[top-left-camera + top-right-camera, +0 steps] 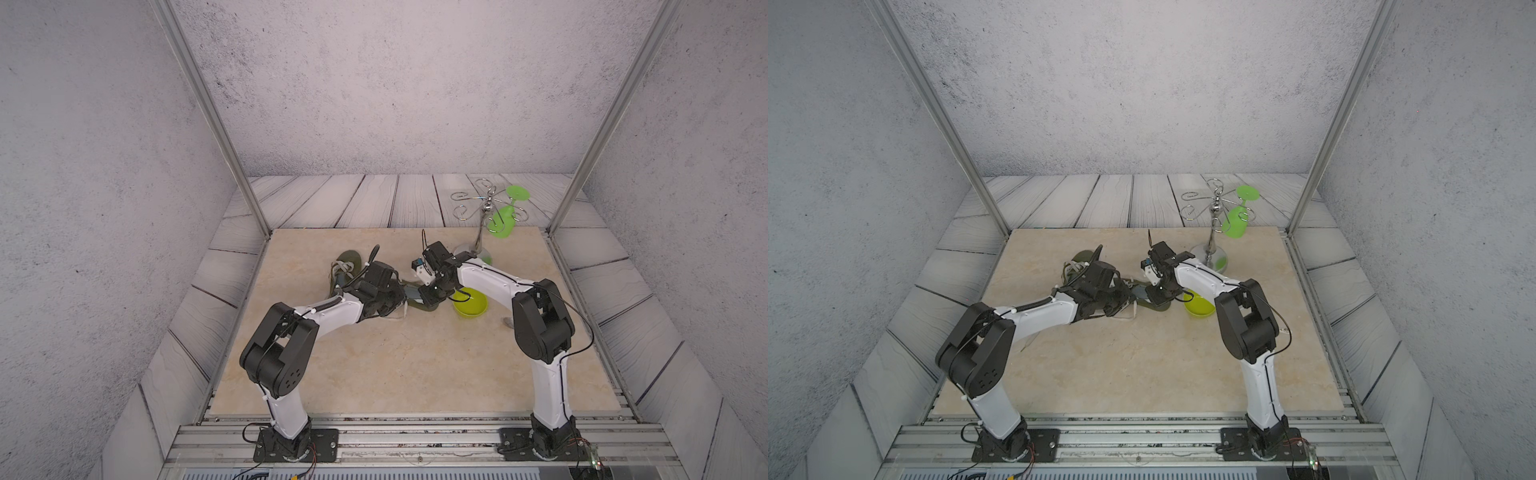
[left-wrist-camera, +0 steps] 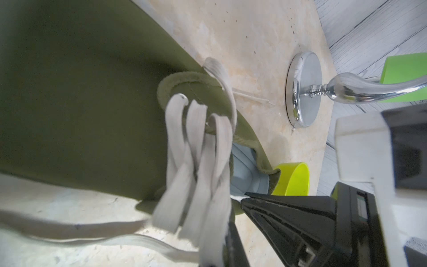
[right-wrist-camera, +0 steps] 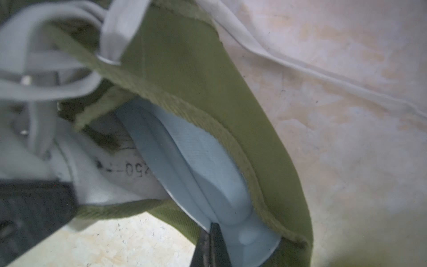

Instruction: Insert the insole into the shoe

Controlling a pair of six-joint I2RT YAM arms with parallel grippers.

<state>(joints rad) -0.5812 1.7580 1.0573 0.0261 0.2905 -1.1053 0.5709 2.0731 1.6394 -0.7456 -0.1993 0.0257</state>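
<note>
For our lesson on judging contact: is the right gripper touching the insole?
Touching. The right wrist view shows the right gripper pinching the insole at its edge.

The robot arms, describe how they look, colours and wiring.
Both the left arm and right arm have white shell links, bulky black joints, thin black cables clipped alongside, and black base plates. Gripper fingers are black, ribbed wedges.

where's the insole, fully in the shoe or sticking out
Partly in: the blue-grey insole runs into the shoe, but its heel end sticks out past the collar.
</note>
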